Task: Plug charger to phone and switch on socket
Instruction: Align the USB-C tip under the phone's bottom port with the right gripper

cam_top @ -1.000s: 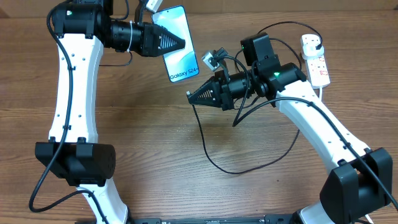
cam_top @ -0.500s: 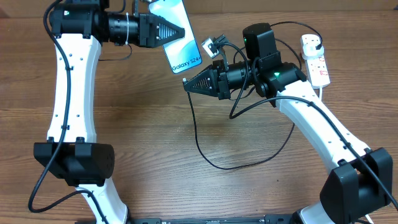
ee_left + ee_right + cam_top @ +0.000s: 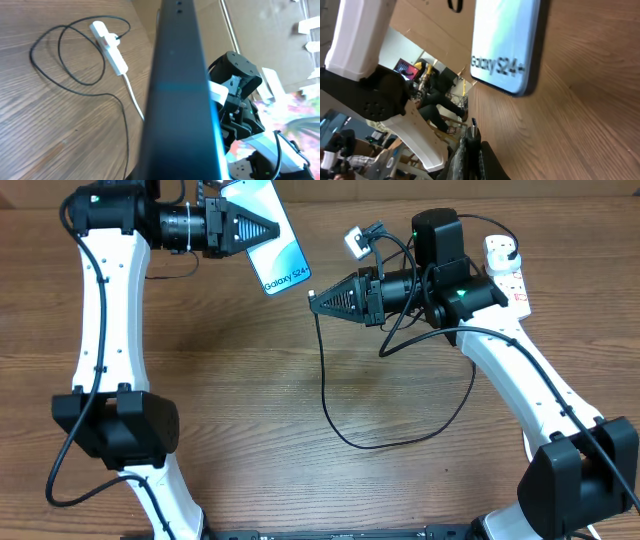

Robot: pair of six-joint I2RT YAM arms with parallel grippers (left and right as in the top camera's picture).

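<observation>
Left tool is clamped on the phone at the far left-centre of the bench. The phone is tilted, screen up, with the "Galaxy S24" end pointing right and toward the near side. The left wrist view shows the phone's dark edge, seen lengthwise. The phone is well clear of the bench.

Right tool is narrow and pinches the charger at its connector end. In the right wrist view the small connector tip sticks out past the fingers. It points toward the phone's lettered end but is apart from it.

From the right tool the black cable drops to the bench, loops across the near middle and curves back to the right.

The socket lies at the far right, partly behind the right arm. A white plug sits in it, and its thick white cord trails off it.
</observation>
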